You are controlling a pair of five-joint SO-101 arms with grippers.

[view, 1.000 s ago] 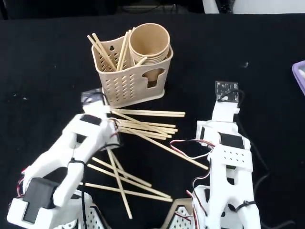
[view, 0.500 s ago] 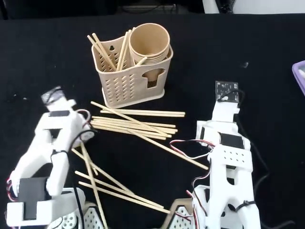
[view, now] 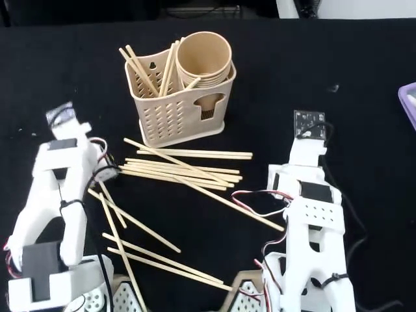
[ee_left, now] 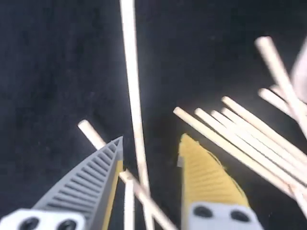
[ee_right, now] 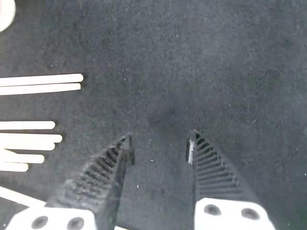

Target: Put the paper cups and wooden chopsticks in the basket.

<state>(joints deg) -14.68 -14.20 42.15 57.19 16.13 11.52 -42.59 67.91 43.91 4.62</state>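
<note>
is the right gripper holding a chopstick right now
No, the right gripper has its fingers apart with nothing between them but black table; the chopsticks lie beside it.

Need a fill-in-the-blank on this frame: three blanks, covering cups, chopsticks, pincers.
1. The cups are stacked in the ____.
2. Most chopsticks lie loose on the ____.
3. The left pincer and right pincer are both ____.
Missing words: basket; table; open.
</note>
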